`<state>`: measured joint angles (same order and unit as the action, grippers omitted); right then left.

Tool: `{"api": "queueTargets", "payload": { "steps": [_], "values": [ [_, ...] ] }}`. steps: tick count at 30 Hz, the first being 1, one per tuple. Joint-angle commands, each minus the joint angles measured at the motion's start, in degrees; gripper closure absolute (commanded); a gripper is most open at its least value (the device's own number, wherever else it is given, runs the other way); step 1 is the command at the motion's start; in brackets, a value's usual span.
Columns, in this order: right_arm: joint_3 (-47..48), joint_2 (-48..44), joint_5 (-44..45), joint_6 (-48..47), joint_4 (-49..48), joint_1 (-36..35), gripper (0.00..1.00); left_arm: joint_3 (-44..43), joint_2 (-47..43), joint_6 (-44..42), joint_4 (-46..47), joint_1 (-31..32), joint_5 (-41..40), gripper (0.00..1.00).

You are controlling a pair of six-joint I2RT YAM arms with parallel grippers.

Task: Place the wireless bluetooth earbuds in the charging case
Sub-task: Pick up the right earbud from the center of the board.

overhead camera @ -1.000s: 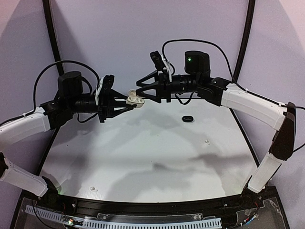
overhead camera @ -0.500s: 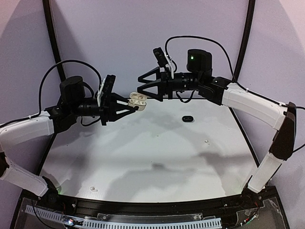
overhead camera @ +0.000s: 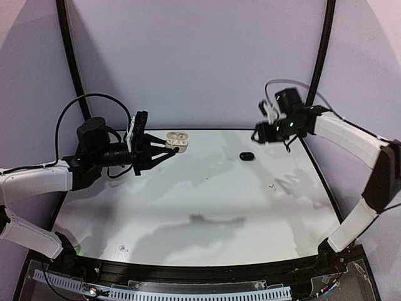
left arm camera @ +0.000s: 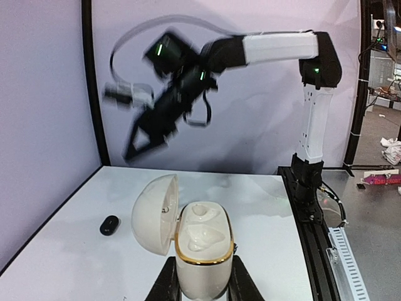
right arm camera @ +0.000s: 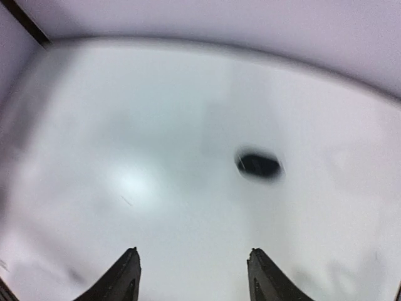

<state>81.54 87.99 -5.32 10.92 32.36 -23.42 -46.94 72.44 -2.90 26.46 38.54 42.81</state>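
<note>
White tabletop [overhead camera: 188, 194]. Right arm [overhead camera: 341, 135] raised over far-right edge, elbow bent; right gripper [right arm camera: 193, 254] spread, empty. Left arm [overhead camera: 37, 182] reaches level; left gripper [overhead camera: 168, 145] clamps open cream gold-rimmed charging case [left arm camera: 202, 241] above far-left table. Small black oval item [overhead camera: 247, 155] lies on table.

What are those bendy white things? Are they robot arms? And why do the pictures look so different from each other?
Yes, they are two robot arms bolted to a white table. The wide picture comes from a camera above and behind them. The other two come from little cameras on each wrist, so you see that arm's own jaws at the bottom. The left arm pinches a white charging case with a gold rim in its jaws, its lid flipped open. The right arm holds nothing, and its jaws are apart above the table. One small black oval thing lies on the table. It is too blurry to name for sure.
</note>
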Motion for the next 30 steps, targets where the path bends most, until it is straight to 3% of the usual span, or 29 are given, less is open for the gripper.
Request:
{"api": "queueTargets", "payload": {
  "steps": [1,5,12,20,23,30],
  "values": [
    [-4.7,7.4,9.1,-6.7,17.2,2.9,0.46,1.7,-2.5,0.7,4.6,0.3,-1.2,0.99],
    [-6.2,13.3,10.1,-9.2,17.7,5.1,0.5,2.7,-3.5,0.5,5.0,0.3,-1.7,0.99],
    [-4.2,21.0,12.6,-12.7,18.5,5.6,0.44,3.0,-4.4,-1.1,3.4,0.3,-2.3,0.99],
    [-4.2,23.1,11.1,-14.7,17.5,6.1,0.54,3.4,-4.1,-1.5,4.3,0.3,-2.3,0.99],
    [-4.2,23.7,11.0,-15.8,16.6,6.1,0.64,3.2,-3.8,-1.8,4.2,0.3,-2.2,0.99],
    [-3.8,24.7,10.3,-16.6,15.4,6.1,0.7,2.5,-3.6,-2.7,3.0,0.3,-2.2,0.99]
  ]
}}
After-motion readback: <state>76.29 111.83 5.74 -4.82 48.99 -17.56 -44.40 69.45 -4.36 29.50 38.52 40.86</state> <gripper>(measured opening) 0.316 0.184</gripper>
